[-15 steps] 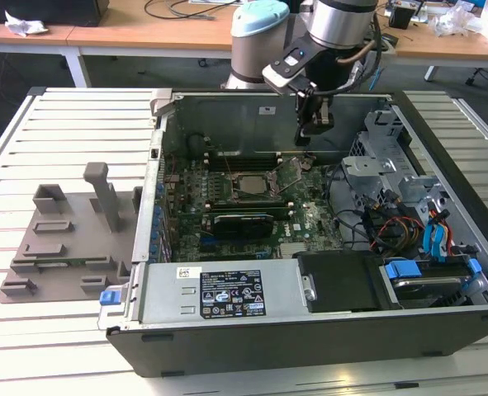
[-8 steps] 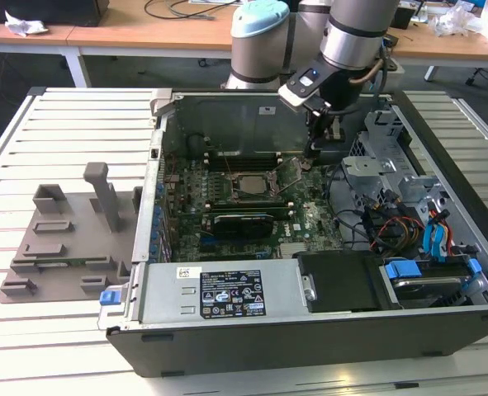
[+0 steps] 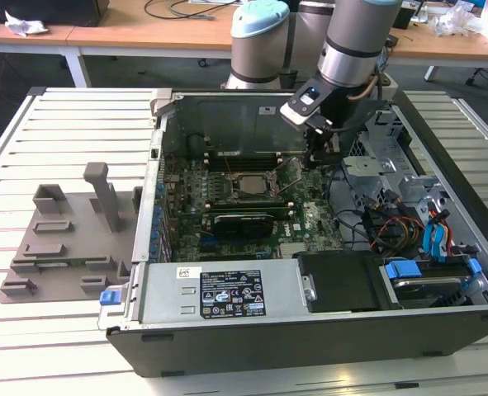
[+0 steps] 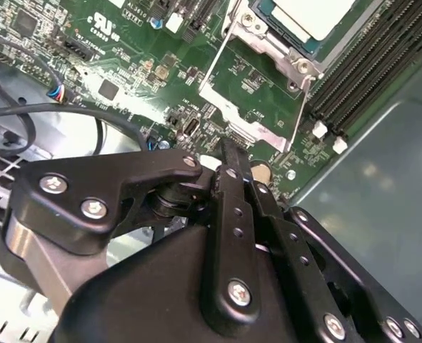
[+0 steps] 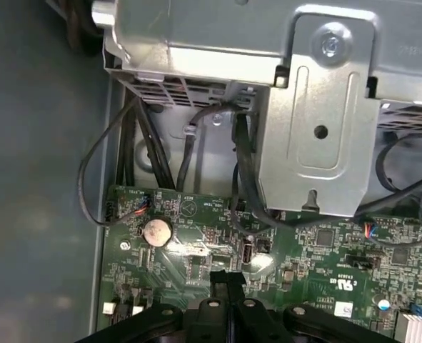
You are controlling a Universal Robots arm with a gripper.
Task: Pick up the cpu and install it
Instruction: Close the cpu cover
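Note:
The cpu (image 3: 248,186), a silvery-white square, lies flat in the motherboard socket inside the open computer case. In the second wrist view the cpu (image 4: 312,16) sits within its metal socket frame. The hinged load plate (image 4: 248,100) stands swung open beside it. My gripper (image 3: 314,157) hangs over the motherboard on the exterior view's right of the socket, near the open plate. In both wrist views the black fingertips (image 4: 228,151) (image 5: 226,277) are pressed together with nothing between them, just above the green board.
A grey plastic tray (image 3: 66,239) lies on the slatted table at the exterior view's left. A metal drive cage (image 5: 318,107) and black cables (image 3: 384,227) crowd the case beside the gripper. Memory slots (image 4: 368,71) run alongside the socket. A coin battery (image 5: 157,232) sits on the board.

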